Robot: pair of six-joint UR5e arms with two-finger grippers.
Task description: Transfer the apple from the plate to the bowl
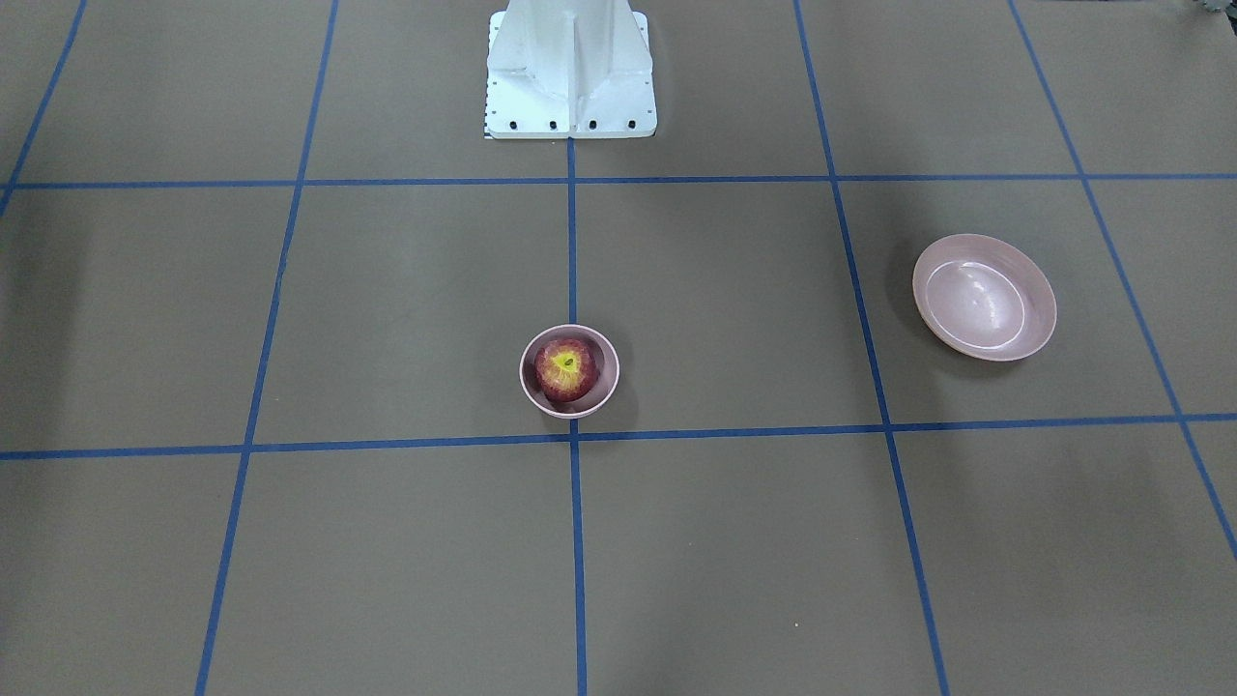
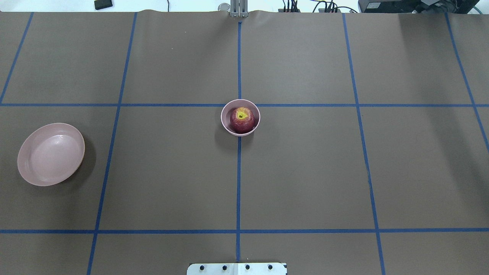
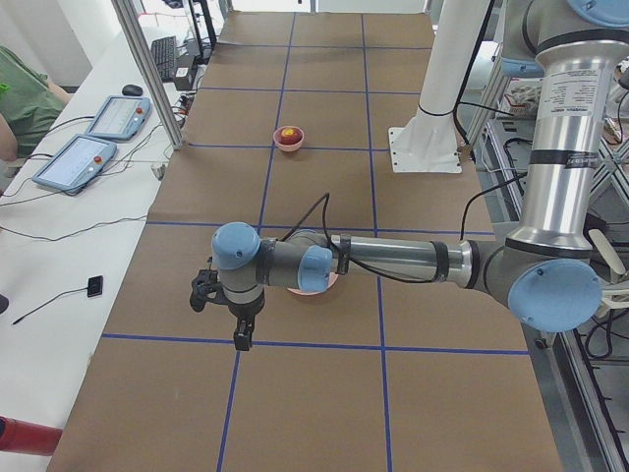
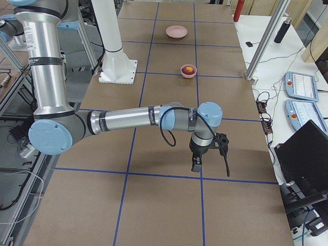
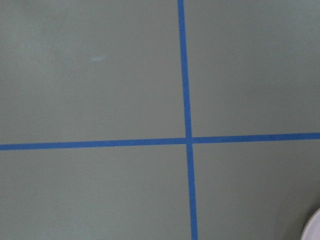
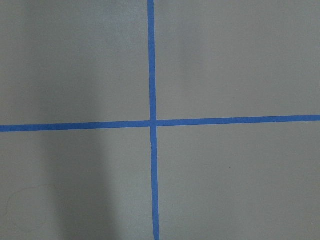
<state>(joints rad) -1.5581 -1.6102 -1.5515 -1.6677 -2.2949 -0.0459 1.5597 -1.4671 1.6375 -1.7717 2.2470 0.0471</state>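
Note:
The dark red apple (image 1: 565,370) sits inside the small deep pink bowl (image 1: 580,410) at the table's middle, stem dimple up; both also show in the overhead view, apple (image 2: 242,119) in bowl (image 2: 240,101). The wide shallow pink plate (image 1: 984,297) lies empty on the robot's left side (image 2: 51,154). My left gripper (image 3: 239,334) shows only in the exterior left view, hanging over the table beside the plate (image 3: 319,287). My right gripper (image 4: 197,165) shows only in the exterior right view, far from the bowl (image 4: 188,72). I cannot tell whether either is open or shut.
The white robot base (image 1: 570,72) stands at the table's robot-side edge. Blue tape lines cross the brown table. Both wrist views show only table and tape; a pale rim (image 5: 315,231) shows at the left wrist view's lower right corner.

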